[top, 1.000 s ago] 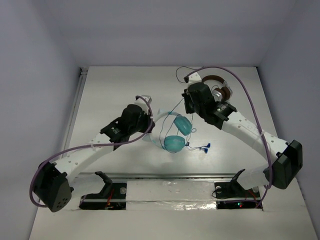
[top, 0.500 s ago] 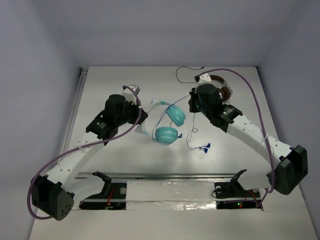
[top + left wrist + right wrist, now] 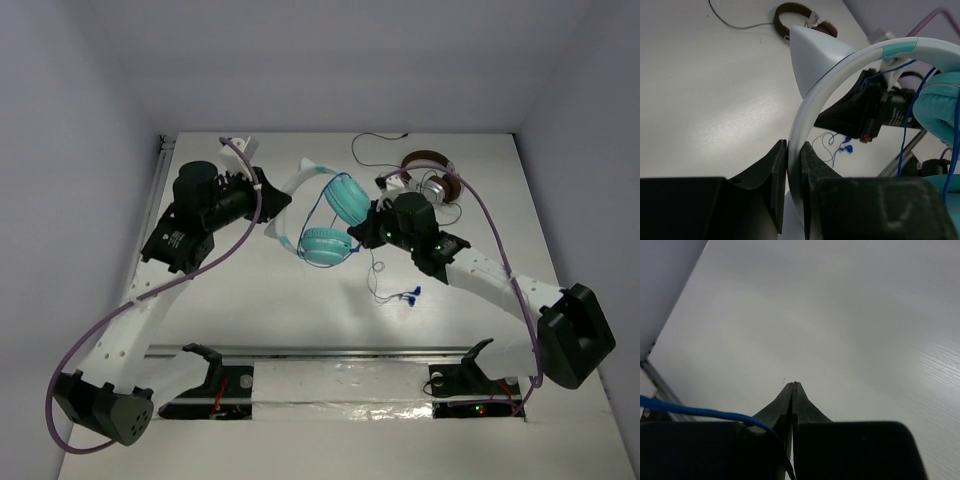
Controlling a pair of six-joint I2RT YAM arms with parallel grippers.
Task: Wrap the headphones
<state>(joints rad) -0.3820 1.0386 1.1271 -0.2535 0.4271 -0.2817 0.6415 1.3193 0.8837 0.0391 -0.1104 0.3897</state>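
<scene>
Top external view: the headphones [image 3: 325,225] are sitting just above the centre of the frame, apparently raised off the table [image 3: 250,300], their two teal ear cups [image 3: 348,198] hanging close together and the white headband [image 3: 283,195] arching toward the upper left. The left gripper [image 3: 268,205] is clamping that headband; in the left wrist view the band is passing straight between its fingers [image 3: 777,180], which are pressing on both faces below one ear-like point. The thin cable [image 3: 375,275] is trailing down from the cups to its blue tip [image 3: 408,296], which is lying on the table lower right of centre. The right gripper [image 3: 372,232] is working just right of the cups; in its wrist view the fingers are pressed together, with the blue cable running into the seam between them, so it is apparently pinching the cable. The brown-and-silver headphones [image 3: 435,175] are lying apart at the upper right.

The winding step looks to be in hand, with little cable wound so far. The next move is calling for the right gripper to carry the cable around the band while the left one is holding steady.

Against a second ago, the left gripper is further toward the upper left, the headphones are higher in the frame, and the right gripper is lower, uncovering the brown pair.
</scene>
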